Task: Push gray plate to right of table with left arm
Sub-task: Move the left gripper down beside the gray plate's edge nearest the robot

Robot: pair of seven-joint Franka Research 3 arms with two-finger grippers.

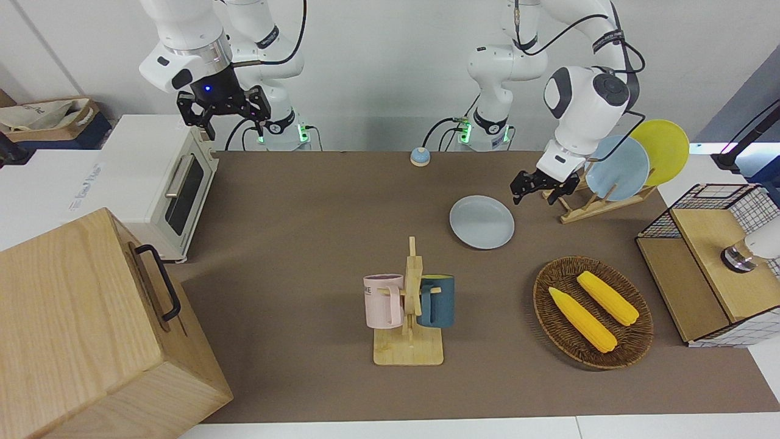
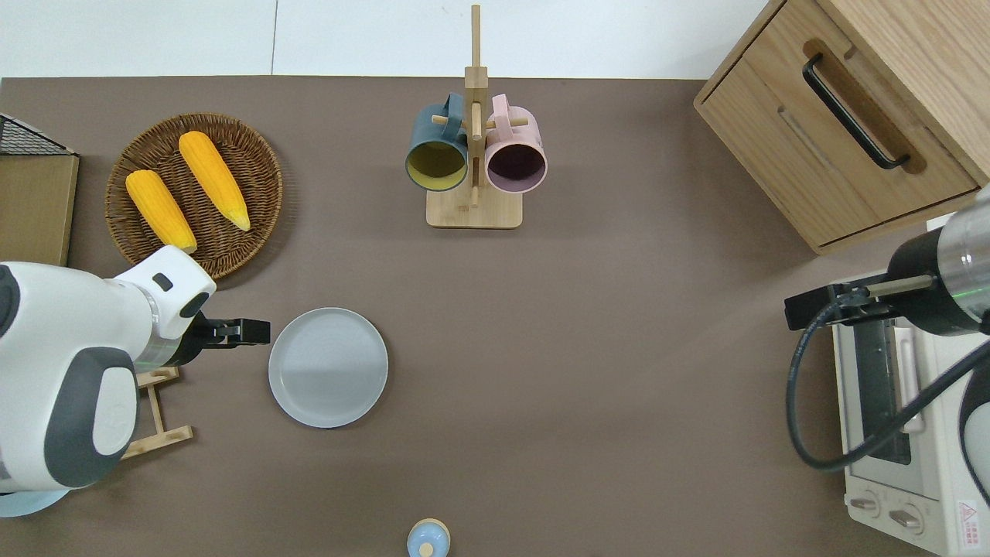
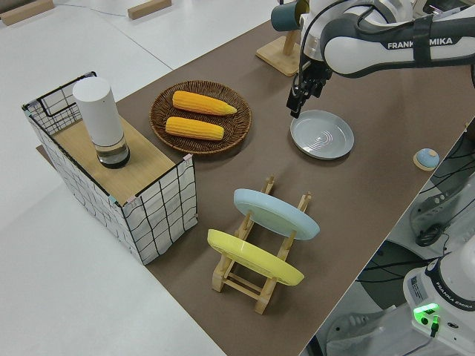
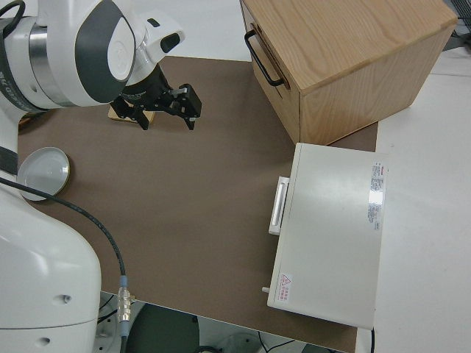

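The gray plate (image 1: 481,222) (image 2: 328,367) lies flat on the brown table (image 2: 619,348), toward the left arm's end. My left gripper (image 2: 255,331) (image 1: 523,192) (image 3: 295,110) is open and empty. It hangs well above the table, off to the side of the plate, on the side toward the left arm's end. The plate also shows in the left side view (image 3: 322,134) and the right side view (image 4: 43,170). My right gripper (image 1: 234,125) (image 4: 168,118) is parked with its fingers spread open.
A rack with a light-blue and a yellow plate (image 1: 621,167) stands beside the left arm. A basket of corn (image 2: 193,193) and a mug tree (image 2: 474,155) lie farther from the robots. A toaster oven (image 1: 164,183) and wooden cabinet (image 1: 79,329) fill the right arm's end.
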